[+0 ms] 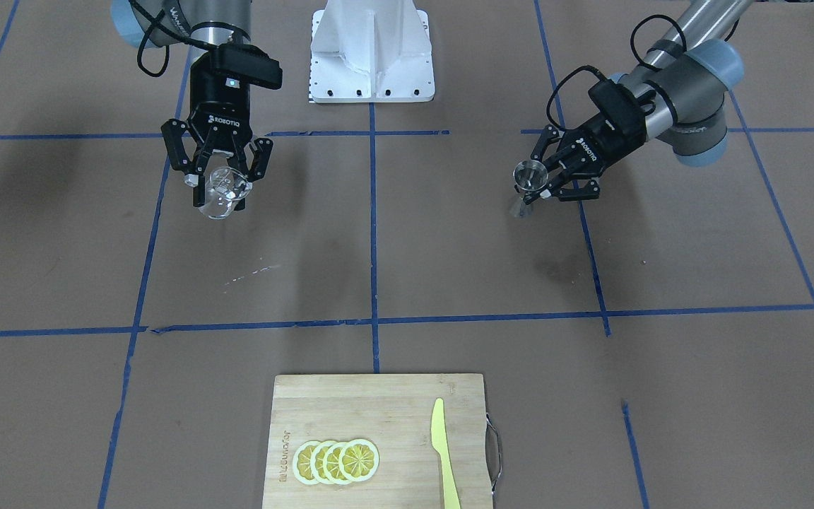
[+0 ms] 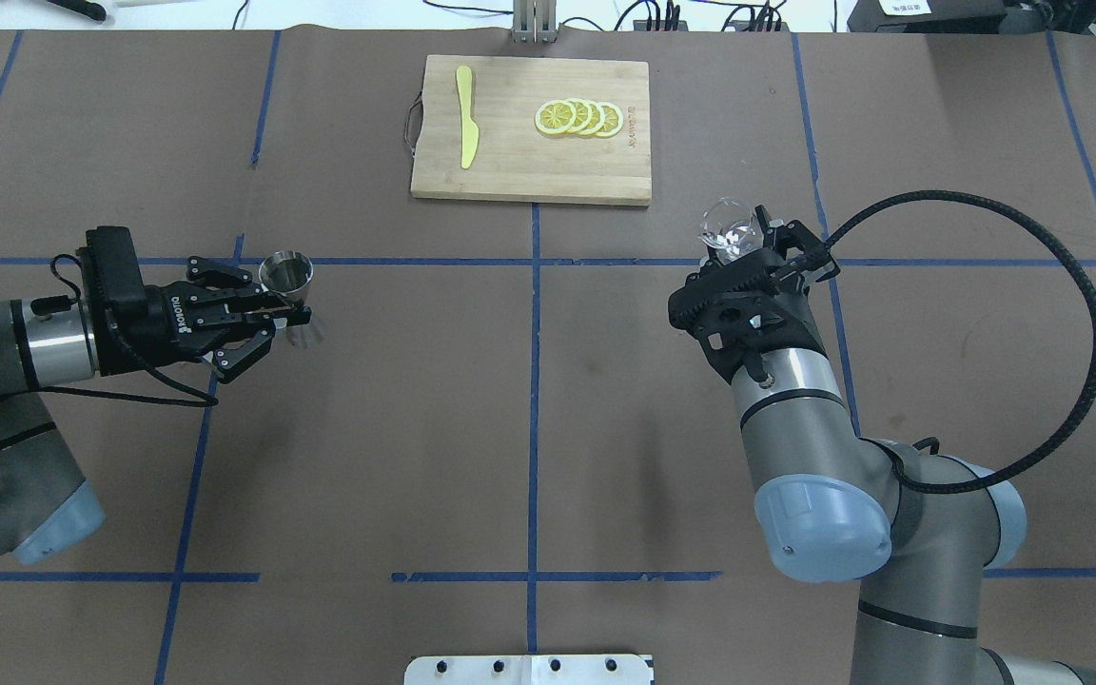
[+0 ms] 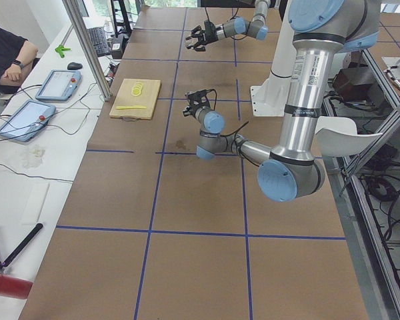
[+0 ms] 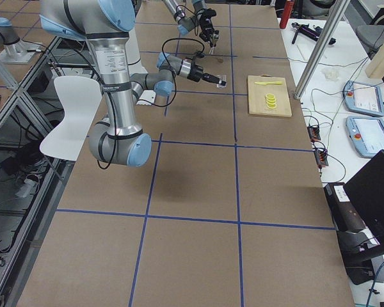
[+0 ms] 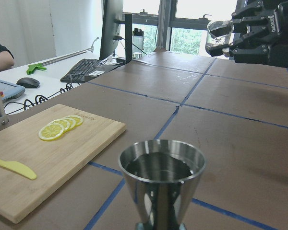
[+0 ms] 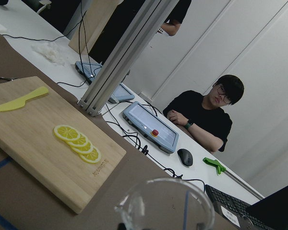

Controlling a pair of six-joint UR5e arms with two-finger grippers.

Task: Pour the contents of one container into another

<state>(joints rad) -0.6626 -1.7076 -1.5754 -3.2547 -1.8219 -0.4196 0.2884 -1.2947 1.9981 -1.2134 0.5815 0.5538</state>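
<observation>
A small clear glass cup [image 2: 727, 231] is held in my right gripper [image 2: 743, 243], which is shut on it, right of the table's centre line. In the front view the cup [image 1: 223, 192] leans with its mouth toward the camera, inside the right gripper [image 1: 222, 185]. Its rim [image 6: 165, 206] fills the bottom of the right wrist view. My left gripper [image 2: 283, 312] is shut on the waist of the shiny steel jigger [image 2: 286, 274], which stands upright. The jigger [image 5: 161, 179] is close in the left wrist view, and the glass cup [image 5: 217, 34] shows far off.
A wooden cutting board [image 2: 510, 166] lies at the far middle edge with lemon slices [image 2: 578, 117] and a yellow knife [image 2: 465, 128] on it. The white robot base plate [image 1: 372, 49] sits at the near edge. A seated person [image 6: 206, 120] is beyond the table.
</observation>
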